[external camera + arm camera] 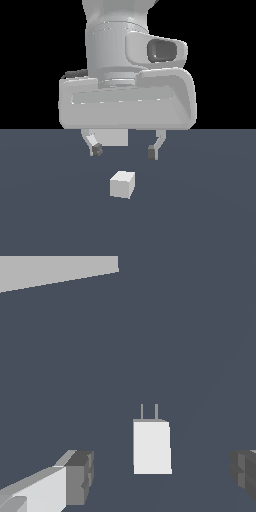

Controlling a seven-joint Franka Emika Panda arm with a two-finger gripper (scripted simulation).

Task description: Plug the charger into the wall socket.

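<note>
The small off-white cube charger [122, 184] rests on the dark blue-grey floor [200, 210], untouched. The grey two-finger gripper [124, 150] hangs above the charger, fingers spread wider than the cube. The wrist view shows two thin prongs [149, 411] on the charger facing the pale flat wall socket panel [55, 270], well apart from it.

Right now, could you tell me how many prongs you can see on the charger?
2. In the wrist view, both prongs stick out side by side from the charger end facing the wall socket. The exterior view hides them.
</note>
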